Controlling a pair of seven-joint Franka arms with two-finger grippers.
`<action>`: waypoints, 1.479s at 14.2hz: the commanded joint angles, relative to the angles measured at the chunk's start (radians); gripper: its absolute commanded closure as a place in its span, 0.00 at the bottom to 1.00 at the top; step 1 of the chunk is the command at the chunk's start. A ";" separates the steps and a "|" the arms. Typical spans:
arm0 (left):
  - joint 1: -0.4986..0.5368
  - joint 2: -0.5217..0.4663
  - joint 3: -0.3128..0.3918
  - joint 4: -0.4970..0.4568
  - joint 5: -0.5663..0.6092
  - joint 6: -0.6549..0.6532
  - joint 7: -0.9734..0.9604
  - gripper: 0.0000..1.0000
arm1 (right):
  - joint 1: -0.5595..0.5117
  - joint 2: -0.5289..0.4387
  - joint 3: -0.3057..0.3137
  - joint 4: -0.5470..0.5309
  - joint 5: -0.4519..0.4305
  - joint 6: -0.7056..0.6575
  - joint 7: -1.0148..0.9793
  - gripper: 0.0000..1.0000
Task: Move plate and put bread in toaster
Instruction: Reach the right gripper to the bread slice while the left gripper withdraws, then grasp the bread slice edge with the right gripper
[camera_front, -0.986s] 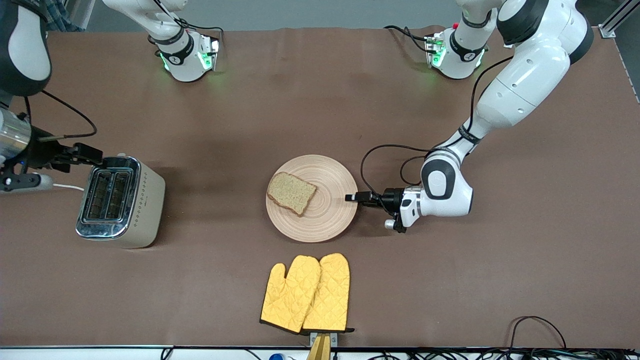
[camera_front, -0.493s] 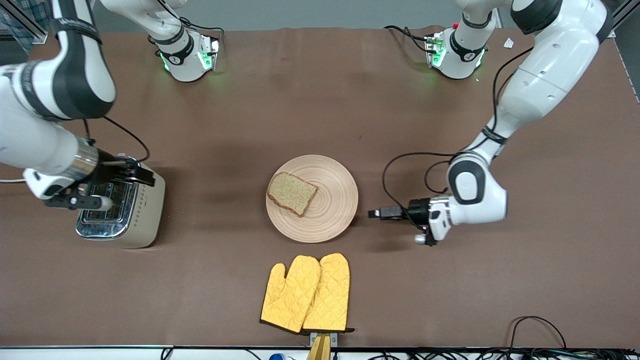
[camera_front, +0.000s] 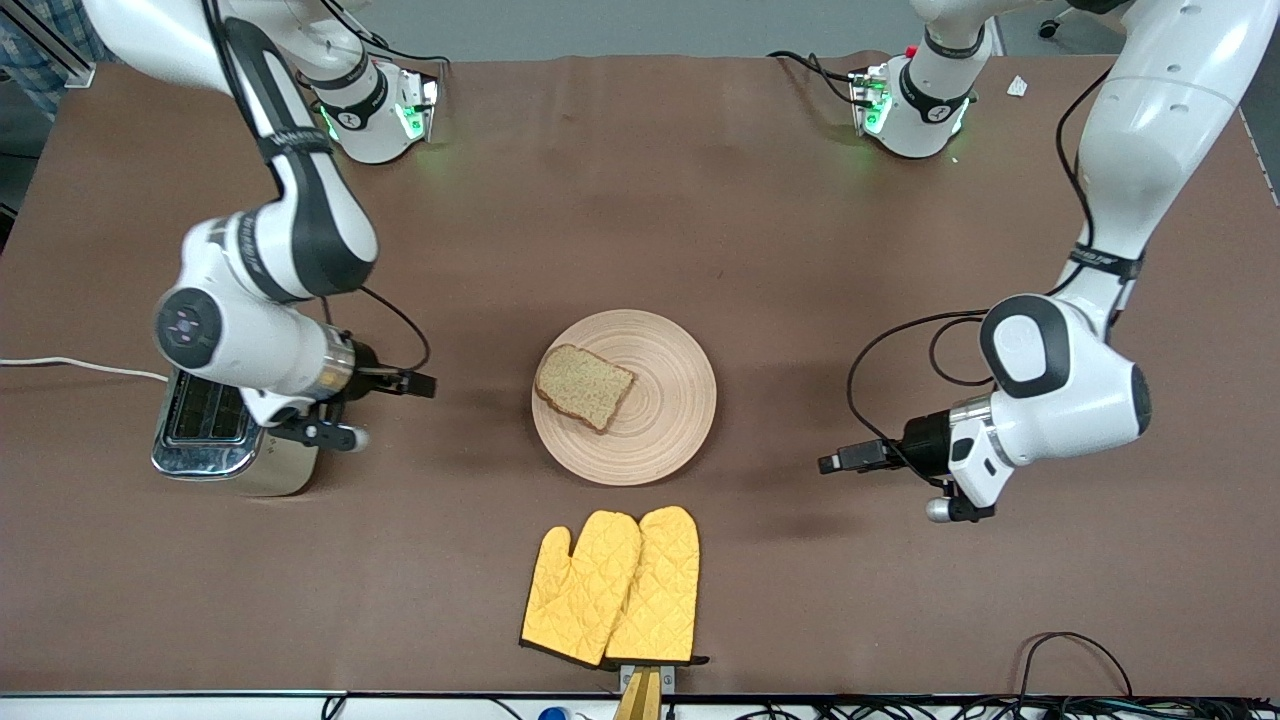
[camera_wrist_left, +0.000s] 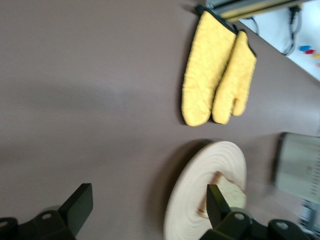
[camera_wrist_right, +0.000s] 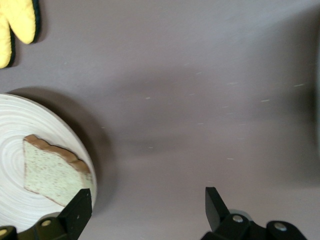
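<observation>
Two grippers apart from the bread

Your bread (camera_front: 583, 386) lay on the plate (camera_front: 660, 440) at frame centre. Your left gripper (camera_front: 835, 463) hung spread and empty at centre right; your right gripper (camera_front: 420, 384), likewise spread, sat between toaster (camera_front: 215, 448) and plate at centre left.

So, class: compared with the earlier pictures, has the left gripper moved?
Yes. The left gripper has drawn away from the plate, whose rim it was at before, toward the left arm's end of the table. It is open and empty.
</observation>
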 joint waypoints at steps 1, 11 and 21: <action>0.030 -0.082 0.004 -0.019 0.143 -0.011 -0.063 0.00 | 0.070 0.046 -0.007 -0.014 0.055 0.081 0.043 0.00; 0.076 -0.438 -0.010 -0.013 0.484 -0.376 -0.364 0.00 | 0.225 0.146 -0.013 -0.022 0.041 0.194 0.184 0.17; -0.233 -0.751 0.340 -0.013 0.565 -0.726 -0.248 0.00 | 0.279 0.191 -0.016 -0.025 0.038 0.223 0.284 0.42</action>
